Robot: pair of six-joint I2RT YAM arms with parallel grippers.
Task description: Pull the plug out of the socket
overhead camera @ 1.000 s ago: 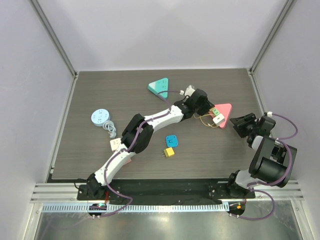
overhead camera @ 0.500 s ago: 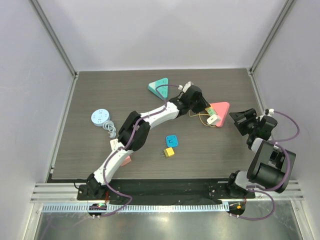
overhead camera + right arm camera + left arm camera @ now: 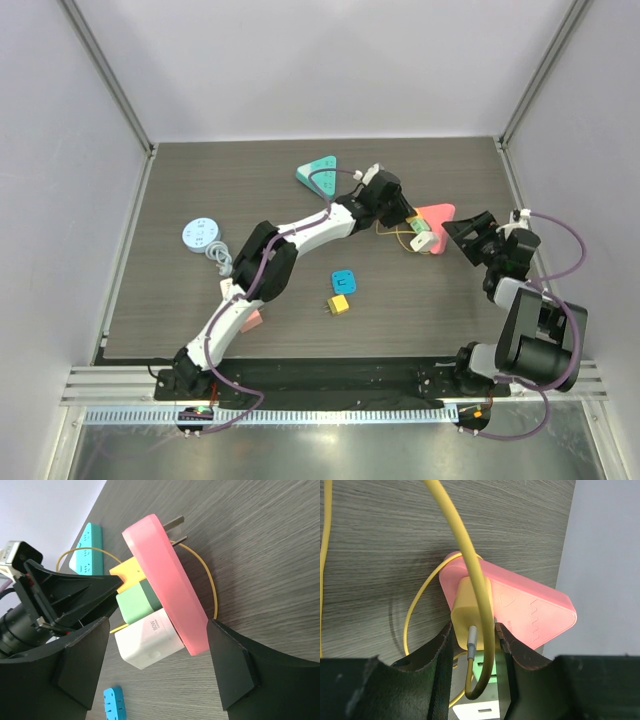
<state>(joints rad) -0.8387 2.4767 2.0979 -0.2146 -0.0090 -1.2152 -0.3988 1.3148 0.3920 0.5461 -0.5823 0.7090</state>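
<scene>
Left gripper (image 3: 473,630) clamps the yellow plug (image 3: 462,605); right gripper (image 3: 159,624) gapes wide around the pink socket (image 3: 160,575).

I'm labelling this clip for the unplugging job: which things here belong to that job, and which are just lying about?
In the job: pink triangular plastic socket block; yellow plastic plug, clamped in the left end effector; right end effector, open around the block.
Lying about: teal triangular socket block; light blue round socket block; small blue square adapter; small yellow cube plug.

Yellow cable loop (image 3: 452,527), green adapter (image 3: 137,605) and white adapter (image 3: 150,642) tight against the pink socket (image 3: 170,585); open tabletop (image 3: 270,540) on its other side.
</scene>
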